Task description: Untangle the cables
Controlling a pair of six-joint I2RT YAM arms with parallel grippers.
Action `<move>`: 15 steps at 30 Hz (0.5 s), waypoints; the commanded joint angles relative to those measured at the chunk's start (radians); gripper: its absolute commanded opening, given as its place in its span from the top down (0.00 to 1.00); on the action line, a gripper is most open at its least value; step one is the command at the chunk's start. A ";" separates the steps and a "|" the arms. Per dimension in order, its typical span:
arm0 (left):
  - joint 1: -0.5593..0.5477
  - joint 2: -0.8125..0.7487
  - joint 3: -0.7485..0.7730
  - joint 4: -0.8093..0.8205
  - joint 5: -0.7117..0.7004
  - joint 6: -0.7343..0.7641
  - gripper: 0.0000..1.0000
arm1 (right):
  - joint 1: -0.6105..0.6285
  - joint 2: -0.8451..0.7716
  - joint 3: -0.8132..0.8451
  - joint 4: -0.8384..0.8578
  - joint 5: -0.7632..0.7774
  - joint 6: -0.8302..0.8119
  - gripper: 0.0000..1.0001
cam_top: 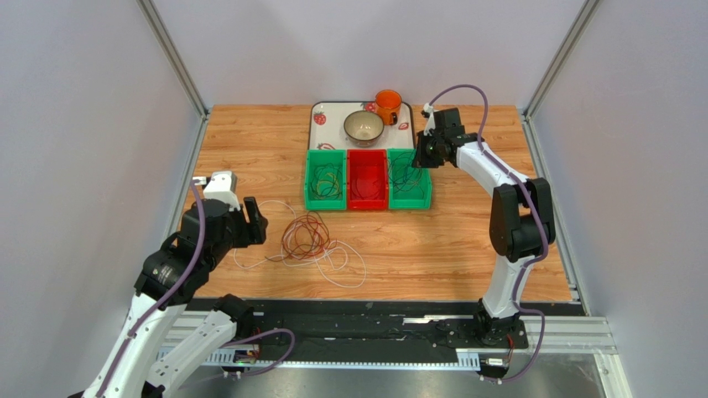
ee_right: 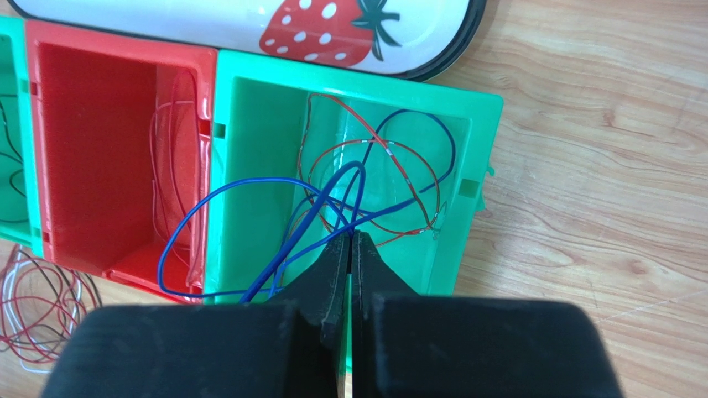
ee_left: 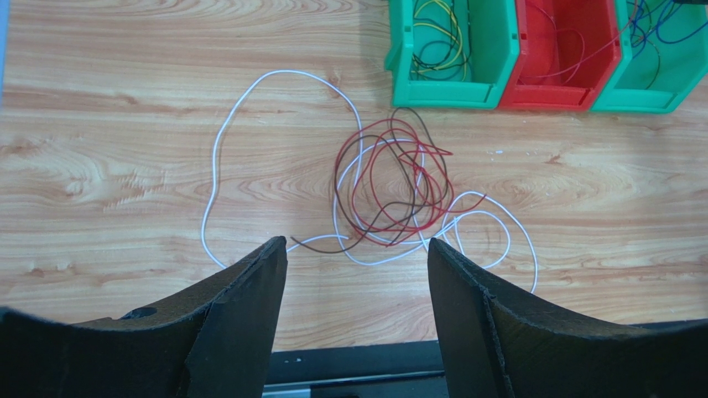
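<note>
Jaws of the left hand (ee_left: 357, 249) stand wide apart with nothing between them. It hangs above the left side of the tabletop (cam_top: 465, 240), clear of the wood. Just to its right lie the cables (ee_left: 390, 186), a loose tangle of red, dark and white loops flat on the tabletop. One white cable (ee_left: 214, 166) swings out from the tangle in a wide arc to the left.

Beyond the tangle three bins sit touching in a row. The left green bin (ee_left: 440, 93) holds yellow and dark wires. The red bin (ee_left: 548, 98) in the middle holds a thin red wire. The right green bin (ee_right: 357, 79) holds red and blue wire. Behind the row is a strawberry-print tray (cam_top: 320, 112) carrying a bowl (cam_top: 364, 127) and an orange mug (cam_top: 387, 104).

The right hand (ee_right: 350, 240) is over the right green bin with its jaws pressed together. Loops of a blue cable (ee_right: 249, 186) spill over the bin's wall toward the red bin and run up to the fingertips. Whether they are pinched there I cannot tell.
</note>
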 commanded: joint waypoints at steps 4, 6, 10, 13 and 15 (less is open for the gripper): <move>0.002 0.008 -0.001 0.015 -0.011 0.012 0.29 | 0.003 0.053 0.099 -0.016 -0.027 -0.057 1.00; 0.002 0.007 -0.003 0.015 -0.012 0.012 0.29 | 0.007 0.054 0.107 -0.034 -0.004 -0.060 1.00; 0.002 0.006 -0.001 0.015 -0.014 0.012 0.29 | 0.013 0.031 0.101 -0.069 0.093 -0.059 0.93; 0.002 0.010 0.000 0.013 -0.014 0.012 0.29 | 0.016 0.021 0.105 -0.109 0.139 -0.056 0.79; 0.002 0.010 0.001 0.013 -0.015 0.010 0.29 | 0.021 0.010 0.096 -0.118 0.147 -0.046 0.72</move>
